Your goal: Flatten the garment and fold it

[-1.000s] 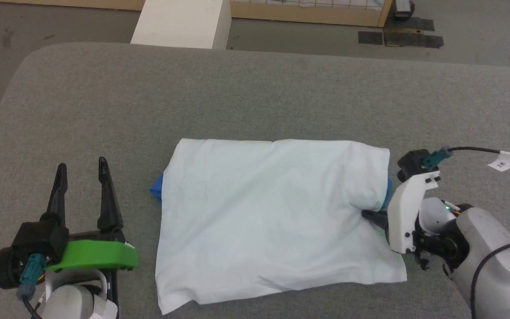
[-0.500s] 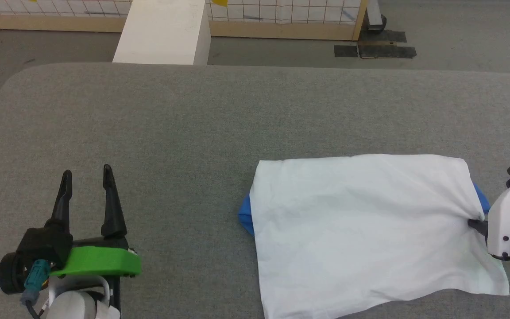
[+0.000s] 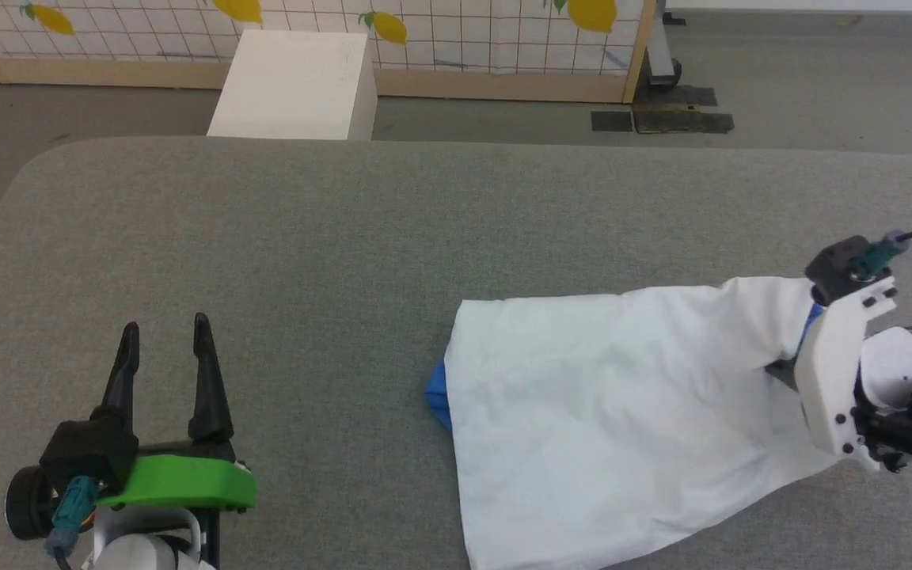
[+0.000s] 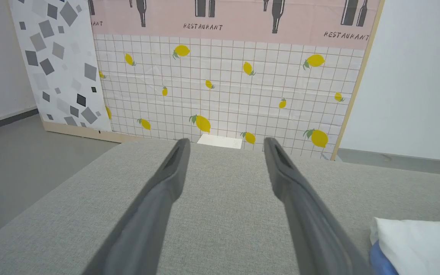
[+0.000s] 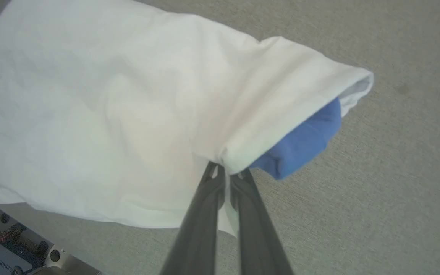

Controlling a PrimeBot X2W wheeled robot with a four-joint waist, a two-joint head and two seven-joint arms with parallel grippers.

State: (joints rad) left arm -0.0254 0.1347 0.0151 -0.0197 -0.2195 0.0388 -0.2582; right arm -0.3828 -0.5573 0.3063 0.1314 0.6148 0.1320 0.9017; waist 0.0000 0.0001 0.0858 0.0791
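Far left, head view: left gripper (image 3: 166,323) is held well above the grey padded table (image 3: 345,222), fingers pointing away from the robot and set well apart with nothing between them. A green bracket (image 3: 179,483) sits behind the fingers. The left wrist view shows the same: two dark fingers spread wide over bare grey fabric, with a corner of the garment at the lower right of that view, well apart from the fingers.

Beyond the table's far edge, left of centre: a white box (image 3: 294,83) stands on the floor against a tiled panel printed with lemons (image 3: 464,32). To the right of it, dark tape patches (image 3: 678,120) lie on the floor.

Right half of the table: the garment (image 3: 606,412) lies mostly flat with white uppermost, reaching the table's near edge. A small blue section (image 3: 436,396) pokes out at its left edge. Its left side rests on the table. Its right side is drawn up and gathered towards the right arm, with creases running to the grip point.

Far right: right gripper (image 5: 227,170), fingers pressed together and clamped on the garment's right edge. The right wrist view shows the tips pinching a white fold, with a blue layer (image 5: 300,145) tucked under that fold just beside the tips. A white bracket (image 3: 836,372) covers most of the fingers in the head view.
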